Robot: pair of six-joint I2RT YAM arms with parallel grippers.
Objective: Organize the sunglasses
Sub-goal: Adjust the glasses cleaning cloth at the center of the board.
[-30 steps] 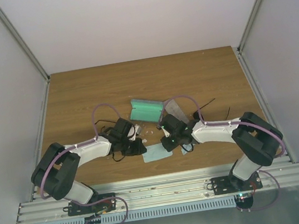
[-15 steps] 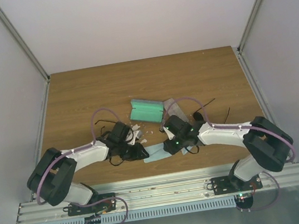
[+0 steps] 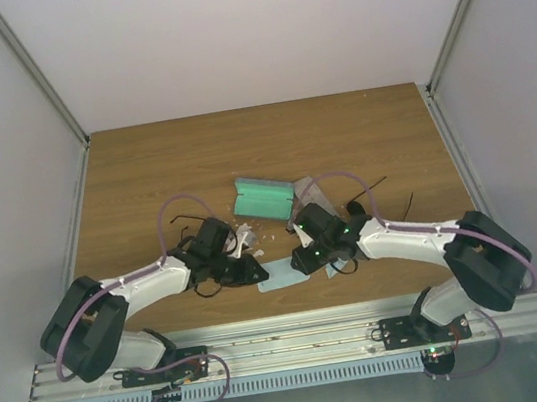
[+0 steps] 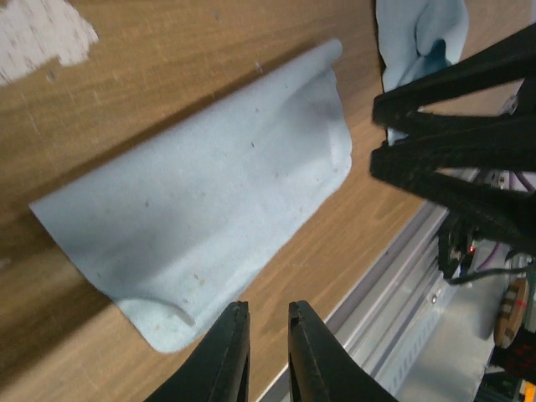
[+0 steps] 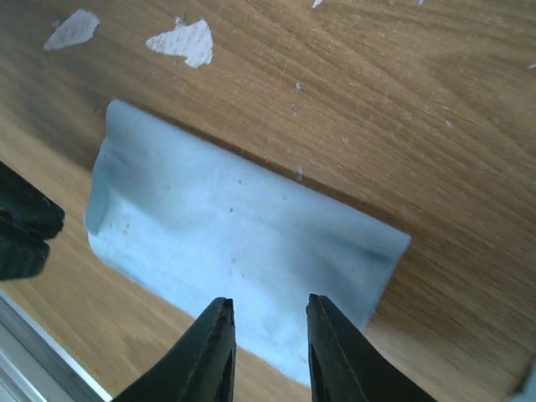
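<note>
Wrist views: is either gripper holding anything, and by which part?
Nothing visibly held. Left gripper, barely open, sits beside the cloth's corner; right gripper is open over its edge.

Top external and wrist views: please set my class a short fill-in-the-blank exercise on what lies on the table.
The cloth lying on the wooden table is light ____ in colour.
The open case has a ____ lining.
The left pincer and the right pincer each hold ____.
Missing words: blue; green; nothing.
</note>
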